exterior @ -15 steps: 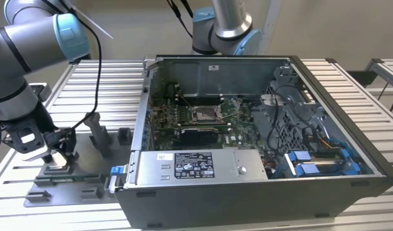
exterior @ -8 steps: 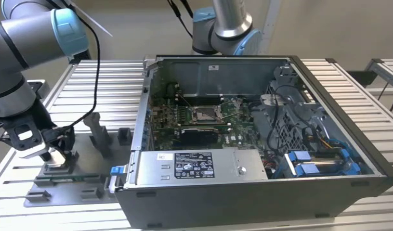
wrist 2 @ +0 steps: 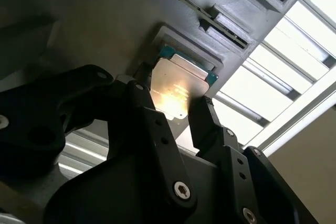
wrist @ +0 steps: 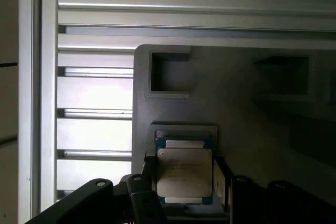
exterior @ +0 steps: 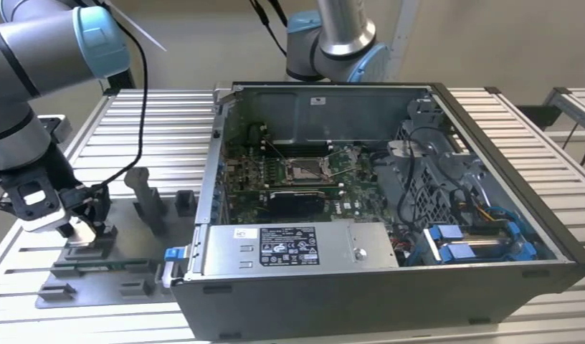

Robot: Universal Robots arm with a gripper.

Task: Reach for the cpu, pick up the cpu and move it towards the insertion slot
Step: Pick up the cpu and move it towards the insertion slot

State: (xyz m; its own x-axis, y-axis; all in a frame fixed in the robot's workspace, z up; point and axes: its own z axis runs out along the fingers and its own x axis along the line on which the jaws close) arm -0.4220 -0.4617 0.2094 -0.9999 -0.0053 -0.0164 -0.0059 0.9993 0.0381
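The cpu (wrist: 185,174), a thin square chip with a pale silvery top and a green rim, lies in a pocket of the grey fixture plate (wrist: 236,103). In both wrist views my gripper (wrist: 185,182) has its black fingers (wrist 2: 144,103) pressed against two opposite edges of the cpu (wrist 2: 178,85), which still sits in the pocket. In the exterior view the gripper (exterior: 82,229) is low over the fixture plate (exterior: 111,276), at that view's left. The insertion slot (exterior: 305,169) is the square socket on the green board inside the open computer case.
The open computer case (exterior: 369,215) stands to the exterior view's right of the fixture plate, with cables, a drive cage and a power supply (exterior: 302,247) inside. Upright grey blocks (exterior: 144,201) rise from the plate beside the gripper. A slatted metal table (exterior: 149,115) lies under everything.
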